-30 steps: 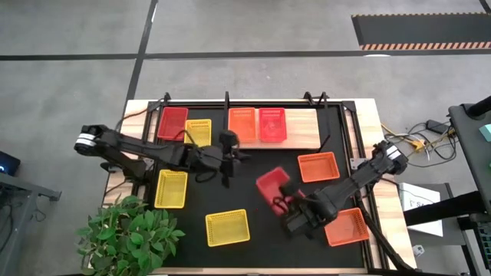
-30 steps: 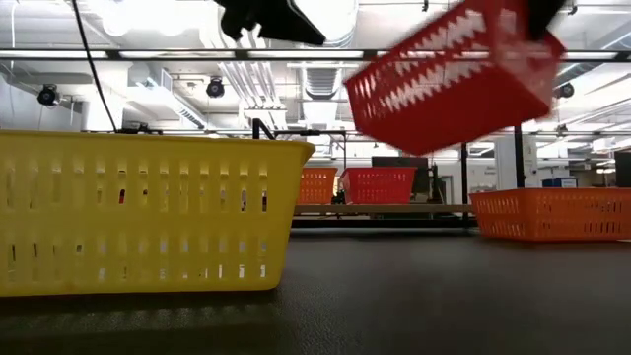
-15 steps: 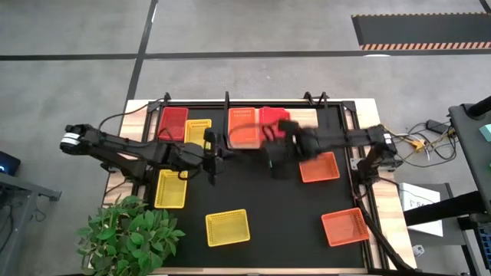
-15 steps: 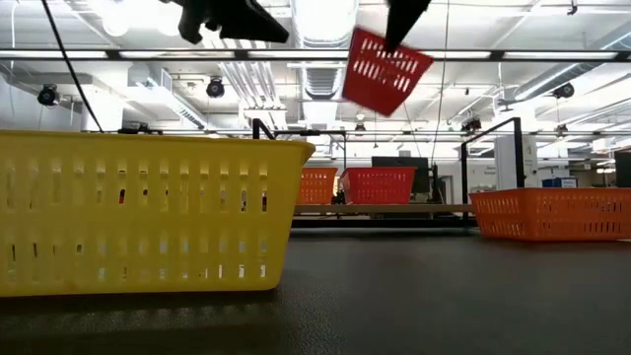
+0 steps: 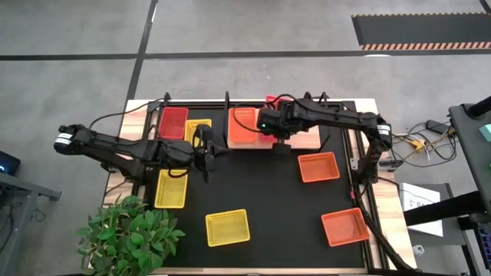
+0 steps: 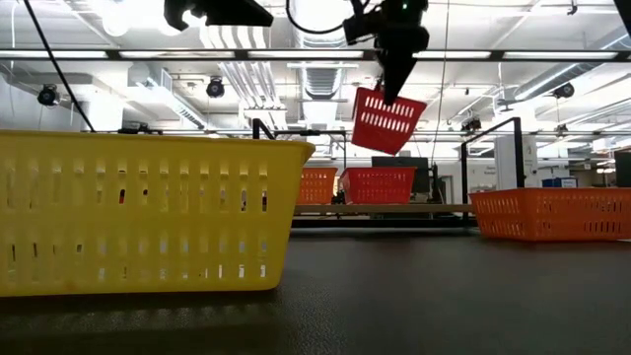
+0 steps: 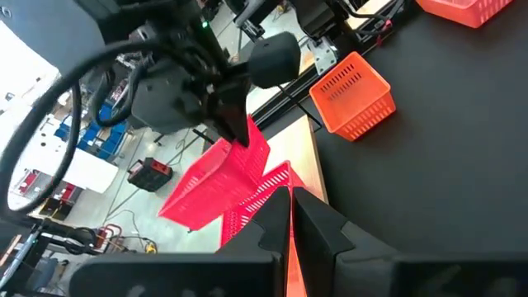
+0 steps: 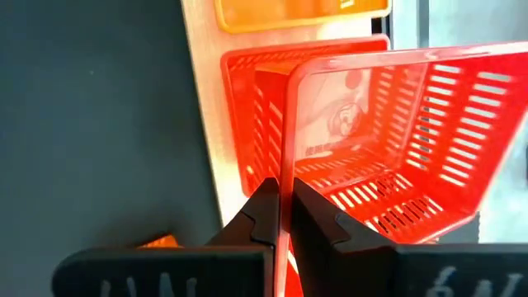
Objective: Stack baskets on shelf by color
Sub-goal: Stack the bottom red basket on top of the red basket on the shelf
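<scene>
On the black mat [image 5: 268, 199] most of the sorting is not yet done: 2 yellow baskets [image 5: 227, 227] and 2 orange baskets [image 5: 318, 166] lie loose there, well apart from each other, and another yellow basket [image 5: 198, 130] sits just beside the shelf's left part. Along the far edge, 1 red basket stands on the mat at the left, and the wooden shelf [image 5: 307, 130] carries 1 orange basket [image 5: 244, 126] near the middle, and a second red basket [image 8: 247, 124] beside it, largely hidden from above by the right arm. The red basket in the air [image 6: 387, 120] hangs tilted, directly above that second red one. The right gripper [image 8: 283, 216] has its fingers pinched tight on this basket's rim; I judge it is about to be nested, starting the red stack. The left gripper [image 5: 205, 153], fingers closed and holding nothing, waits over the mat near the yellow basket by the shelf.
</scene>
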You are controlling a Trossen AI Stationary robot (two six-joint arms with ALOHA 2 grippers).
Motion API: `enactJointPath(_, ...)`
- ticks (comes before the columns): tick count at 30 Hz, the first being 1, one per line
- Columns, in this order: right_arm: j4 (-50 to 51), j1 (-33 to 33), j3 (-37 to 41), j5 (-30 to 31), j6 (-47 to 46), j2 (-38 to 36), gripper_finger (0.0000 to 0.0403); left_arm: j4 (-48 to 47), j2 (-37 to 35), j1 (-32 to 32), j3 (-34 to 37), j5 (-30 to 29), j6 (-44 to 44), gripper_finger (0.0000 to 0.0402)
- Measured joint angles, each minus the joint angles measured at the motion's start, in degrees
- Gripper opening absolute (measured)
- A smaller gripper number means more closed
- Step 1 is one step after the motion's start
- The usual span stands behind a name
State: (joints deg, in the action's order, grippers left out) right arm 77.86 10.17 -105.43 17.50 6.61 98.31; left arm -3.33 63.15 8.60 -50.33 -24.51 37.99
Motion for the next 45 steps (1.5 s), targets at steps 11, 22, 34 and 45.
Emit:
enactJointPath(11, -9.20, 0.79, 5.64, 0.42, 5.16, 0.17, 0.0012, -0.13, 0.11, 0.00, 0.11, 0.00, 1.70, 0.0000)
enactJointPath(22, -11.01, 3.19, 9.62, 0.54, 5.03, 0.17, 0.0012, -0.15, 0.06, -0.28, 0.13, -0.79, 4.65, 0.0000)
enactJointPath(34, -13.57, 3.15, 11.54, 0.45, 4.94, 0.17, 0.0013, -0.17, -0.95, -0.39, 1.22, -3.08, 6.47, 0.0000)
enactJointPath(45, -14.97, 3.15, 12.77, 0.01, 6.26, 0.17, 0.0013, -0.15, -3.13, -0.39, 2.57, -3.09, 5.44, 0.0000)
